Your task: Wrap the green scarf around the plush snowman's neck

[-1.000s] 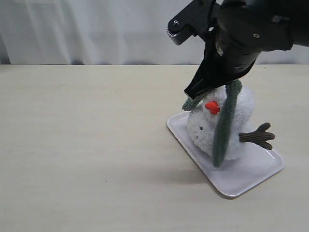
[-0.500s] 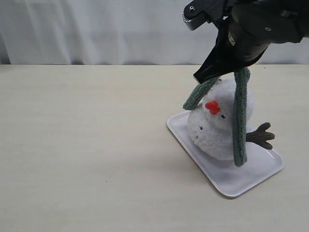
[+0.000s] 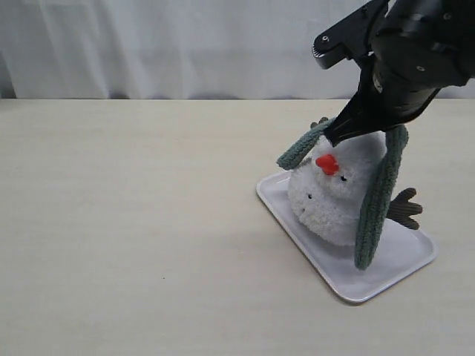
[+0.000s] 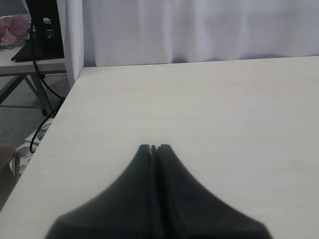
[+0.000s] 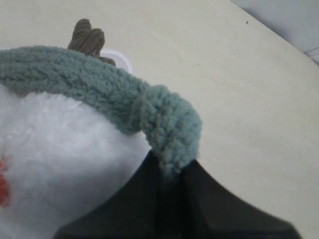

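Observation:
The plush snowman [image 3: 334, 196] lies tilted on a white tray [image 3: 375, 278], orange nose [image 3: 326, 164] facing the camera, one brown twig arm [image 3: 404, 208] sticking out to the right. The green scarf [image 3: 375, 211] is draped over its top: one end juts out to the left [image 3: 300, 150], the long part hangs down the right side. My right gripper [image 3: 335, 137] is shut on the scarf just above the snowman; in the right wrist view the scarf [image 5: 164, 124] is pinched between the fingers beside the white plush [image 5: 65, 164]. My left gripper [image 4: 153, 147] is shut over bare table, holding nothing.
The tray sits at an angle on the beige table [image 3: 133, 222], right of centre. A white curtain [image 3: 148, 44] hangs behind the table. In the left wrist view the table's edge [image 4: 55, 119] shows, with a stand and cables beyond it.
My right gripper has carried the scarf to the right and lower across the snowman's top. The hanging part swung from the snowman's front to its right side.

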